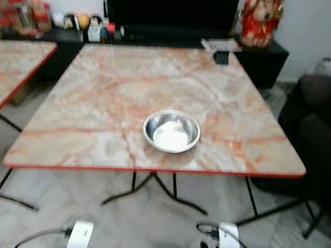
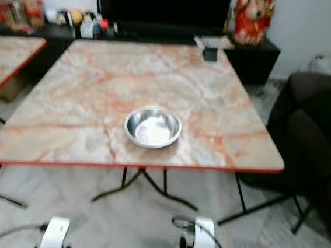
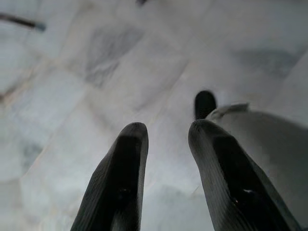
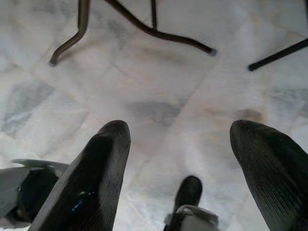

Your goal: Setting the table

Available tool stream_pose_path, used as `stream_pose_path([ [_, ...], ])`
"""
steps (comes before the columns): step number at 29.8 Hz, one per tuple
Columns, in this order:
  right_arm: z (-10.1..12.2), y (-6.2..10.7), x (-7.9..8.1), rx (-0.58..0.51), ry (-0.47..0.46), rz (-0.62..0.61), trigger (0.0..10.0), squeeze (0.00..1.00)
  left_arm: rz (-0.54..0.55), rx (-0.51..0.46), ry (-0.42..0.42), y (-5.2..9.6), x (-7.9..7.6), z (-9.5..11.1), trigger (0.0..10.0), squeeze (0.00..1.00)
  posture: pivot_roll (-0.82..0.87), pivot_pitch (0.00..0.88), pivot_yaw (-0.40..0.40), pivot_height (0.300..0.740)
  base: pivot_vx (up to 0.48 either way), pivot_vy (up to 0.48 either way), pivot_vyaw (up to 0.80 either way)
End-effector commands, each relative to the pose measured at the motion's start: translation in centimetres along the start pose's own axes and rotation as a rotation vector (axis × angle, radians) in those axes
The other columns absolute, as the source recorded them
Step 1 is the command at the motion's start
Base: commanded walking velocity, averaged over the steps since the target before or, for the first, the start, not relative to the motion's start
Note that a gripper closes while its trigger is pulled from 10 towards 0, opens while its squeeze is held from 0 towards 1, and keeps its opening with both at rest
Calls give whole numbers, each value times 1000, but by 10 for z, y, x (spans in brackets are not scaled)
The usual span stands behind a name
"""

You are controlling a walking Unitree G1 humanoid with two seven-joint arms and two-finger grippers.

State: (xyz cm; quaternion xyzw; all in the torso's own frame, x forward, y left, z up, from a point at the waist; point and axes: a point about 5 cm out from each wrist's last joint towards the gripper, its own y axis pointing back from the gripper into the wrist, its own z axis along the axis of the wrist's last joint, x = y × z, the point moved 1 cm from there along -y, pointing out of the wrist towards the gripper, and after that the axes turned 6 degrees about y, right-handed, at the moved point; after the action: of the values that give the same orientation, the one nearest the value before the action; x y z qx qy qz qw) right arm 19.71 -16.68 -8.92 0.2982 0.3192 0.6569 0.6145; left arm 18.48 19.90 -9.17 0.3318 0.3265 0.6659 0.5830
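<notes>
Bowl (image 1: pixel 171 130) sits near desk (image 1: pixel 97 100) front edge, w/in reach. Left claw (image 3: pixel 166 139) & right claw (image 4: pixel 178 139) hang idle, both spread, empty.

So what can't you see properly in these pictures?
- Small things on the cabinet: eye views, too blurred and small to name.
- Dark object at the table's far edge: blurred, unclear what it is.
- Second table: cut off by the left edge.
- Bowl: shine hides whether anything is inside.
- Both arms: cut off by the bottom edge.
</notes>
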Motion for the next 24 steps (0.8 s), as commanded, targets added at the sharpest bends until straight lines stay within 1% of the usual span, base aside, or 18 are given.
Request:
stream_pose_path([
  [1, 0, 0, 1, -1, -7, 2, 10000, 0, 20, -8, 5, 0, 6, 2, 10000, 0, -39, 0, 48, 732, 0, 480, 0],
  [2, 0, 0, 1, -2, 12, 5, 10000, 0, 32, 3, 13, 0, 9, -1, 10000, 0, -36, 0, 48, 732, 0, 480, 0],
  [5, 2, 0, 2, -13, 24, 0, 10000, 0, 39, 9, 18, 1, 12, -4, 10000, 0, -35, 0, 50, 732, 0, 480, 288],
  [7, 2, 0, 2, -13, 31, 1, 10000, 0, 52, 15, 33, 1, 15, -6, 10000, 0, -33, 0, 51, 732, 0, 480, 794],
  [9, 2, -1, 4, -6, 18, 8, 10000, 0, 57, 22, 35, 2, 17, -8, 10000, 0, -32, 0, 52, 732, 0, 480, 794],
  [10, 3, -1, 4, -8, -8, 11, 10000, 0, 61, 31, 38, 2, 18, -11, 10000, 0, -30, 0, 50, 732, 0, 480, 0],
  [12, 3, -1, 5, -12, -5, 18, 10000, 0, 68, 47, 41, 3, 19, -16, 10000, 0, -25, 0, 48, 732, 0, 480, 0],
  [17, 2, -1, 6, -11, -4, 20, 10000, 0, 82, 58, 62, 4, 22, -21, 10000, 0, -17, 0, 43, 732, 0, 446, 0],
  [20, 0, 0, 7, -8, 36, 27, 10000, 0, 95, 69, 70, 6, 25, -28, 10000, 0, -3, 0, 39, 732, 0, 452, 0],
  [22, 0, 0, 8, -16, 31, 32, 10000, 0, 102, 76, 77, 7, 27, -31, 10000, 0, -1, 0, 38, 732, 0, 480, 513],
  [24, -1, 0, 8, -10, 61, 31, 10000, 0, 106, 79, 83, 8, 28, -33, 10000, 0, 1, 0, 37, 732, 0, 394, 794],
])
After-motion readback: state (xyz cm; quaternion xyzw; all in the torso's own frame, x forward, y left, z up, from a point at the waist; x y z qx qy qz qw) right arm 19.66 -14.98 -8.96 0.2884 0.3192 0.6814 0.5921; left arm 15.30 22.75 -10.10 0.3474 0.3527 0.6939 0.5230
